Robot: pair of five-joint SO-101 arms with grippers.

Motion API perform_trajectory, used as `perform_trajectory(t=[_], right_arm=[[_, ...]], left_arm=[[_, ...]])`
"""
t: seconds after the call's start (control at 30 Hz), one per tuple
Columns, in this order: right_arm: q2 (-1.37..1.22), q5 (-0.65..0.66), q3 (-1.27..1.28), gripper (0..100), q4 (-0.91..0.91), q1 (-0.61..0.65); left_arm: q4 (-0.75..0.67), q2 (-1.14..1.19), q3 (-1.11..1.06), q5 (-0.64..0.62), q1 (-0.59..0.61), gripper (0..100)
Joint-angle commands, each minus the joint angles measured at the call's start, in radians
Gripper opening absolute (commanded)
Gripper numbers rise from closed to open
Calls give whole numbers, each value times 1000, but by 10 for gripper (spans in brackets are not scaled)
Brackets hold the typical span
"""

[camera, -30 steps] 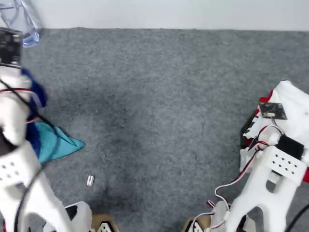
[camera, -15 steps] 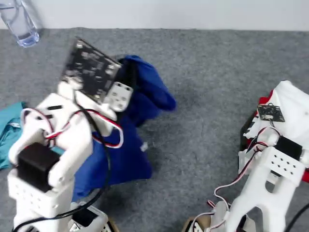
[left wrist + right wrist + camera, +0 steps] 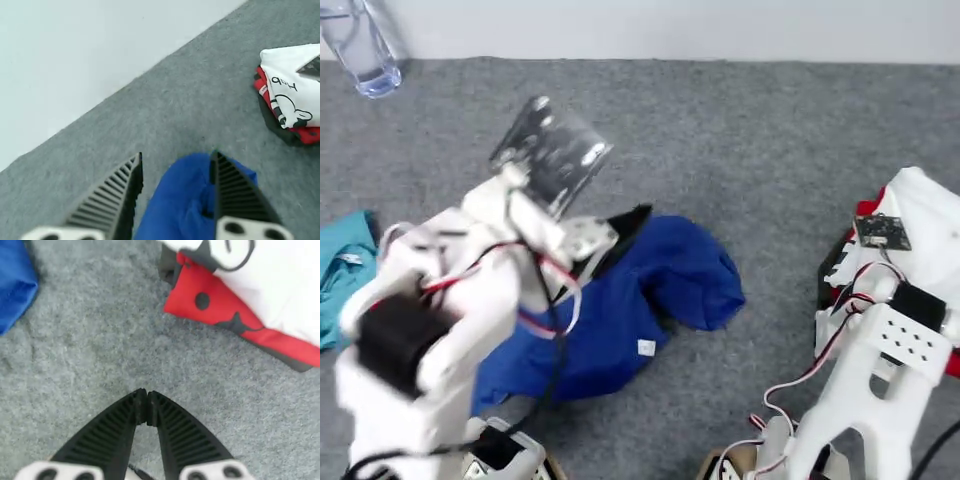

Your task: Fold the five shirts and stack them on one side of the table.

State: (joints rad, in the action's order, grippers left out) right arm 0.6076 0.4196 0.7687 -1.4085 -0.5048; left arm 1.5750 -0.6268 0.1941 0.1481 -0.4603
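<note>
The blue shirt (image 3: 630, 300) lies crumpled just below the centre of the grey table (image 3: 720, 120), trailing toward 7 o'clock. The left gripper (image 3: 177, 156) hangs over its upper edge, jaws spread wide with nothing between them. Whether a fingertip brushes the cloth is hard to tell. At 3 o'clock sits a stack of folded shirts (image 3: 930, 205), white on top of red and black. The right gripper (image 3: 146, 392) is near that stack, pinched closed on nothing. A teal shirt (image 3: 345, 265) lies at 9 o'clock and a clear glass (image 3: 360, 50) stands at 10 o'clock.
</note>
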Motion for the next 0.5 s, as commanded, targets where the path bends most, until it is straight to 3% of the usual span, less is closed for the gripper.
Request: perform_trajectory(t=[0.0,0.1,0.2,0.3,0.47], right_arm=[[24,12,-15,9,28,4],[24,107,-17,8,24,19],[13,242,-41,8,-12,42],[12,247,-110,9,-68,101],[10,247,-195,58,-87,277]], left_arm=[[104,-64,56,9,2,217],[183,-117,54,5,18,214],[180,-186,28,6,123,213],[178,-247,-54,9,239,213],[176,-333,-245,17,336,213]])
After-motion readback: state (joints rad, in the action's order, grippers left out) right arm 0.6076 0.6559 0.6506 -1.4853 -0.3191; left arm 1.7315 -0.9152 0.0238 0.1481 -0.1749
